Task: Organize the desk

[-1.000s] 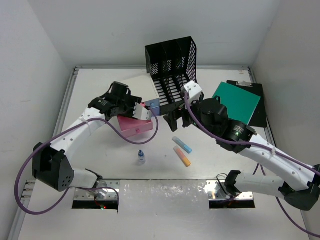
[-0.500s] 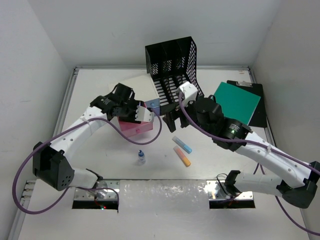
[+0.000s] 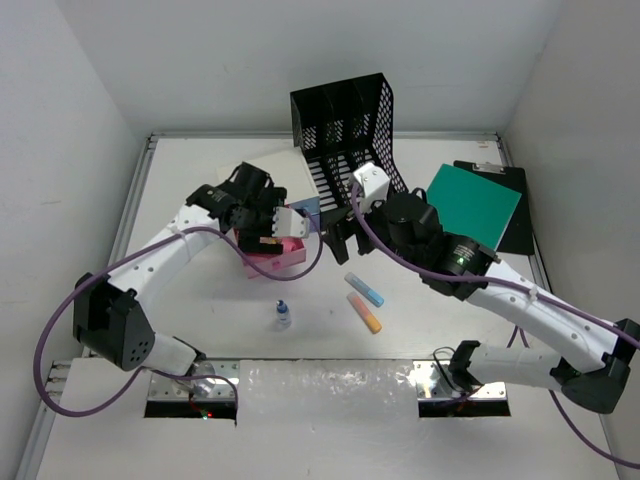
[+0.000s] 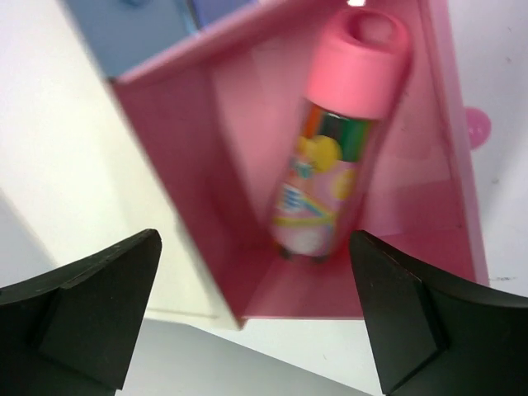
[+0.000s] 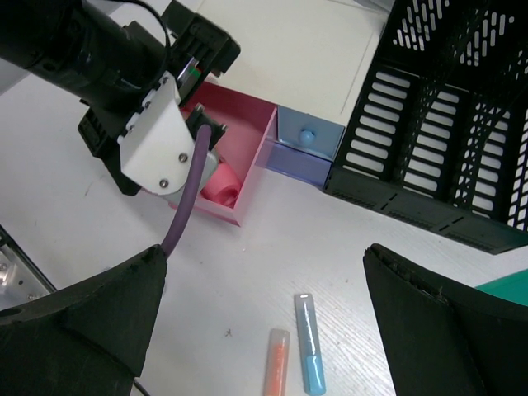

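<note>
Left gripper (image 4: 256, 309) swung over drawer (image 4: 223, 124), spread (tube (image 4: 338, 148) inside)

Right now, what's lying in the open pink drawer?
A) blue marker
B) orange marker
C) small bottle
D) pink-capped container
D: the left wrist view shows a pink-capped container lying inside the pink drawer, while the blue marker, orange marker and small bottle are out on the desk.
</note>
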Controlling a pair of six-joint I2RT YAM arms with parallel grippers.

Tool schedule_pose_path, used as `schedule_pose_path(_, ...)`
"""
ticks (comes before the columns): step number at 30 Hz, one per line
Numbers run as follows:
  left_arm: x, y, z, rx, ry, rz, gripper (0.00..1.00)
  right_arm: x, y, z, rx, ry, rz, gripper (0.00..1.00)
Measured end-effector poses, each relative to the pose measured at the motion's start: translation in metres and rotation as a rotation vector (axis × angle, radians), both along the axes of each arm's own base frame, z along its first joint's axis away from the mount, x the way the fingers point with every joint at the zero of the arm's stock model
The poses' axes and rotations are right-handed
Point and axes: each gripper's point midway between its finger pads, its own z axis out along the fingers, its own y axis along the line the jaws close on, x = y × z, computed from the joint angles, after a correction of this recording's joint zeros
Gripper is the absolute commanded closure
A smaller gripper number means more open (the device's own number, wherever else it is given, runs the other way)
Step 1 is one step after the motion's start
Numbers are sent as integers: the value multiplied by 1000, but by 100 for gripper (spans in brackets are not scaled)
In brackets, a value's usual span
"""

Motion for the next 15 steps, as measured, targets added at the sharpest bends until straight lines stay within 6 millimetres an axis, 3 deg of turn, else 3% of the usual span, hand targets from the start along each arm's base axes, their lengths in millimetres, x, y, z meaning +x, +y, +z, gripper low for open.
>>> schedule_pose_path(5, 12, -15, 35, -95, -53, 23, 4, 1, -4, 7, 15, -25, -14, 1)
schedule_pose_path(6, 15, -19, 45, -126, -69, 31, 4, 1, -6, 6, 17, -29, -19, 8)
schedule_pose_path(8, 23, -26, 65, -188, -103, 62, 3, 2, -8, 5, 18, -38, -31, 33)
schedule_pose_path(9, 29, -28, 77, -225, -128, 85, 3, 3, -9, 3, 18, -39, -36, 47)
schedule_pose_path(10, 36, -30, 89, -271, -153, 117, 3, 3, -8, -1, 25, -36, -41, 69)
schedule_pose_path(11, 44, -30, 102, -317, -182, 154, 3, 4, -6, -5, 28, -30, -44, 73)
schedule_pose_path(13, 63, -20, 125, -407, -233, 251, 3, 7, 1, -18, 37, -6, -53, 64)
schedule_pose_path(14, 76, -8, 137, -455, -259, 322, 3, 9, 7, -27, 38, 3, -57, 48)
schedule_pose_path(15, 91, 5, 146, -491, -288, 391, 3, 9, 15, -38, 37, 21, -53, 47)
